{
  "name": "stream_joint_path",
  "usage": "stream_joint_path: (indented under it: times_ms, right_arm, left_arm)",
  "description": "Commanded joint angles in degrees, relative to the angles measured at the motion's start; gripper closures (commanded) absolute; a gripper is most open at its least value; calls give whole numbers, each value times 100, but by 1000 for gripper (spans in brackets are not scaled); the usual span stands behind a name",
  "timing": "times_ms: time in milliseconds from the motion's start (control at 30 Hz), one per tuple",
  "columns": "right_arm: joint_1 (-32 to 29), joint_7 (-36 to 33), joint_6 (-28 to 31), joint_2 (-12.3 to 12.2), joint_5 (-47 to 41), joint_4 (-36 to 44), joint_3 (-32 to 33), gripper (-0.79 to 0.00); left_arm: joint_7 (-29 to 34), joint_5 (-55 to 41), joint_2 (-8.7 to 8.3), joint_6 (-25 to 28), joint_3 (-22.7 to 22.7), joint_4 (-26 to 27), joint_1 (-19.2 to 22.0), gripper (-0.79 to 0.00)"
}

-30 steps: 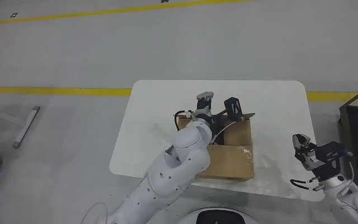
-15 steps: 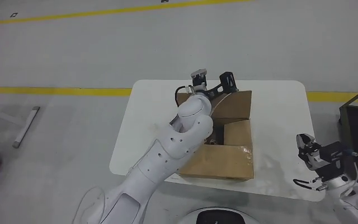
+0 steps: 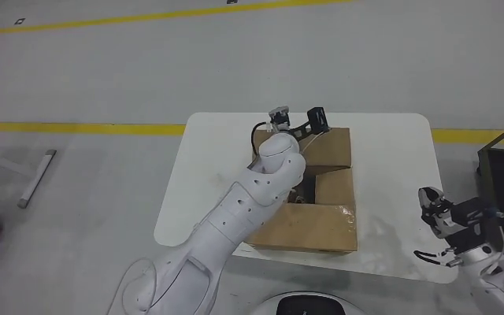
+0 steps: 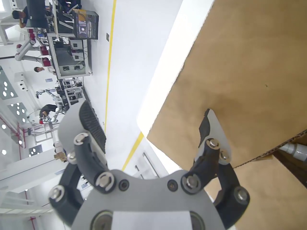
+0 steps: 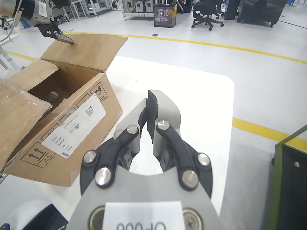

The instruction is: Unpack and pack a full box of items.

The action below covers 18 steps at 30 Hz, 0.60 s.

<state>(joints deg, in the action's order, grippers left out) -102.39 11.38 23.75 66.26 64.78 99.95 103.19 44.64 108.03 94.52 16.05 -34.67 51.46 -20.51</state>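
The cardboard box (image 3: 315,224) stands in the middle of the white table (image 3: 394,157). Its far flap (image 3: 319,146) is folded outward and its near flap (image 5: 16,106) still leans over the opening. My left gripper (image 3: 293,120) is open at the far flap (image 4: 239,60), with one fingertip (image 4: 211,125) resting on the cardboard and the other off the flap's edge. From the right wrist view that left gripper (image 5: 62,38) touches the flap's far corner. A bottle cap (image 5: 53,95) shows inside the box (image 5: 72,125). My right gripper (image 5: 150,99) is shut and empty, near the table's front right edge (image 3: 429,206).
A dark green cart (image 3: 492,169) stands off the table's right side, close to my right arm. Bare tabletop (image 5: 191,101) lies between the box and the right edge. A yellow floor line (image 3: 94,127) runs behind the table.
The left gripper has moved toward the table's far edge and pushed the far flap from upright to folded outward. The right gripper has drawn back slightly toward the front right corner.
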Motion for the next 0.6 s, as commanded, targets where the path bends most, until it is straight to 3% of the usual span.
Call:
stream_joint_path:
  times_ms: [0,300,400,567]
  right_arm:
    - [19,-14,-5,2,7,16,-18,0]
    - [31,-7,15,9,32,46,-47,0]
    - [28,3,29,10,-1,53,-26,0]
    - [29,8,149,10,-134,72,8,0]
  left_arm:
    - [-17,12,51,-15,18,-105,27,-785]
    - [-47,-28,207,-59,-63,-303,76,-785]
    - [-36,-33,197,-113,-183,-68,6,-785]
    - [247,-1,44,-48,-596,901,-392,-785]
